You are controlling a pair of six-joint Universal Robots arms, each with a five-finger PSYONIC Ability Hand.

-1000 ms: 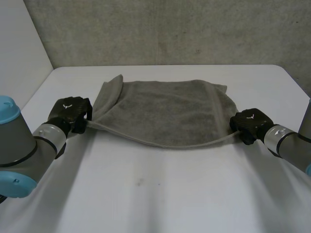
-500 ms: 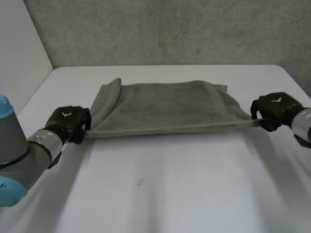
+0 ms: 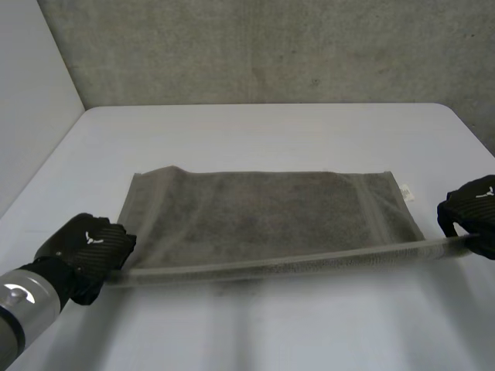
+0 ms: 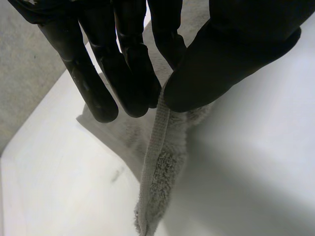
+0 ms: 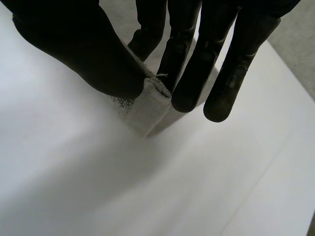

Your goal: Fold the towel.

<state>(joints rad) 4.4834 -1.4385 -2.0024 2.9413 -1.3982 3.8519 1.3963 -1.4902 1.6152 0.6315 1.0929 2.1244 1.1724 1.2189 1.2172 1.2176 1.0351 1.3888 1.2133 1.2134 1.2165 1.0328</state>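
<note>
Head view: towel (image 3: 263, 216) dragged toward 6 o'clock since a second ago, now flat mid-worktop (image 3: 271, 131), near edge taut. Left robot hand (image 3: 85, 249) pinching 7 o'clock corner, right robot hand (image 3: 473, 210) pinching 4 o'clock corner. Flattened; probably ready for folding toward 12 o'clock.

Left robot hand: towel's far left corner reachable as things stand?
Likely not while busy: the left robot hand pinches the towel at its near left corner. The far left corner lies flat with nothing across the way.
</note>
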